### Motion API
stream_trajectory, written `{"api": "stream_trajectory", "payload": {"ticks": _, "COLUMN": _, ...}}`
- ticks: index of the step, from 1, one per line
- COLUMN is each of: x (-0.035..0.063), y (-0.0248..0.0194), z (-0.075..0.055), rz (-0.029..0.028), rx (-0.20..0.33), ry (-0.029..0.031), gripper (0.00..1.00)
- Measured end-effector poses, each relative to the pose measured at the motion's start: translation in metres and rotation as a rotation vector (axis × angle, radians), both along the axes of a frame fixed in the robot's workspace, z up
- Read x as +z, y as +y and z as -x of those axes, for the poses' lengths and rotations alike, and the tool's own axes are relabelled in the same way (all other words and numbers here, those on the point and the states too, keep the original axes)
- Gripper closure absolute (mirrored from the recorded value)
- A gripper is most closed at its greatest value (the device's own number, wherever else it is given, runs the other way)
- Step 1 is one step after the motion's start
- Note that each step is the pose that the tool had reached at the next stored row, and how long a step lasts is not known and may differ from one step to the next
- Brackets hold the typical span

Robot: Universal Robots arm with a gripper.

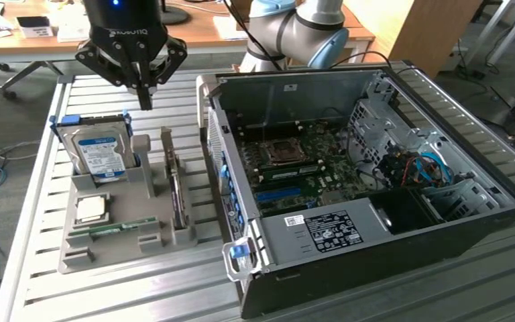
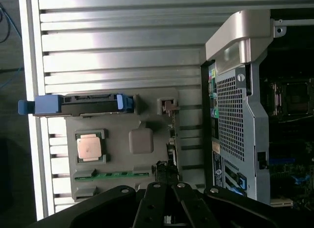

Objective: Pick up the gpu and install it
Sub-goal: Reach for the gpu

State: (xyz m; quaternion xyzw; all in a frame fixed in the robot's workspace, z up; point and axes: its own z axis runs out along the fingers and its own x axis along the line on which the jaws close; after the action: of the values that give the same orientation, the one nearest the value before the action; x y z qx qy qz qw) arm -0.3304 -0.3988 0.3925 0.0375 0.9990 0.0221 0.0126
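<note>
Black claw (image 1: 145,94) pinched shut, empty, above the slatted metal counter (image 1: 105,295). Thin green-and-dark gpu card (image 1: 179,198), seemingly edge-up in the grey holder tray (image 1: 88,258), untouched.

Ext. cam: off the arm, set high, looks down at a slant across the slatted desk (image 1: 150,288) from mid range. It takes in the whole open PC case (image 1: 374,275) on the exterior view's right, the grey parts holder (image 1: 123,201) on its left, and office furniture beyond.

Wrist cam: looks straight down past the jaws, nearer in, so holder and desk slats are seen from directly above.

Shared by both: the holder w/ the hard drive (image 1: 101,151) standing in it, the slats round it, and the case's end next to the holder.
</note>
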Motion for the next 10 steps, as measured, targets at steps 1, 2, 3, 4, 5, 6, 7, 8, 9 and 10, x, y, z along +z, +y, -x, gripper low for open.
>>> {"api": "stream_trajectory", "payload": {"ticks": 1, "x": 0.0000, "y": -0.0001, "z": 0.000, "rz": 0.0000, "rx": 0.000, "ry": 0.0000, "gripper": 0.89}}
{"api": "stream_trajectory", "payload": {"ticks": 2, "x": 0.0000, "y": -0.0007, "z": 0.000, "rz": 0.0001, "rx": 0.000, "ry": 0.0001, "gripper": 0.89}}
{"api": "stream_trajectory", "payload": {"ticks": 3, "x": 0.0000, "y": -0.0018, "z": 0.000, "rz": 0.0000, "rx": 0.000, "ry": 0.0001, "gripper": 0.89}}
{"api": "stream_trajectory", "payload": {"ticks": 4, "x": 0.0000, "y": -0.0033, "z": 0.000, "rz": 0.0001, "rx": 0.000, "ry": 0.0001, "gripper": 0.89}}
{"api": "stream_trajectory", "payload": {"ticks": 5, "x": 0.0001, "y": -0.0050, "z": 0.000, "rz": 0.0000, "rx": 0.000, "ry": 0.0001, "gripper": 0.89}}
{"api": "stream_trajectory", "payload": {"ticks": 6, "x": 0.0001, "y": -0.0070, "z": 0.000, "rz": 0.0000, "rx": 0.000, "ry": 0.0001, "gripper": 0.89}}
{"api": "stream_trajectory", "payload": {"ticks": 7, "x": 0.0000, "y": -0.0091, "z": 0.000, "rz": 0.0000, "rx": 0.000, "ry": 0.0001, "gripper": 0.89}}
{"api": "stream_trajectory", "payload": {"ticks": 8, "x": 0.0000, "y": -0.0113, "z": 0.000, "rz": 0.0000, "rx": 0.000, "ry": 0.0000, "gripper": 0.89}}
{"api": "stream_trajectory", "payload": {"ticks": 9, "x": 0.0000, "y": -0.0135, "z": 0.000, "rz": 0.0000, "rx": 0.000, "ry": 0.0001, "gripper": 0.89}}
{"api": "stream_trajectory", "payload": {"ticks": 10, "x": 0.0000, "y": -0.0154, "z": 0.000, "rz": 0.0000, "rx": 0.000, "ry": 0.0001, "gripper": 0.89}}
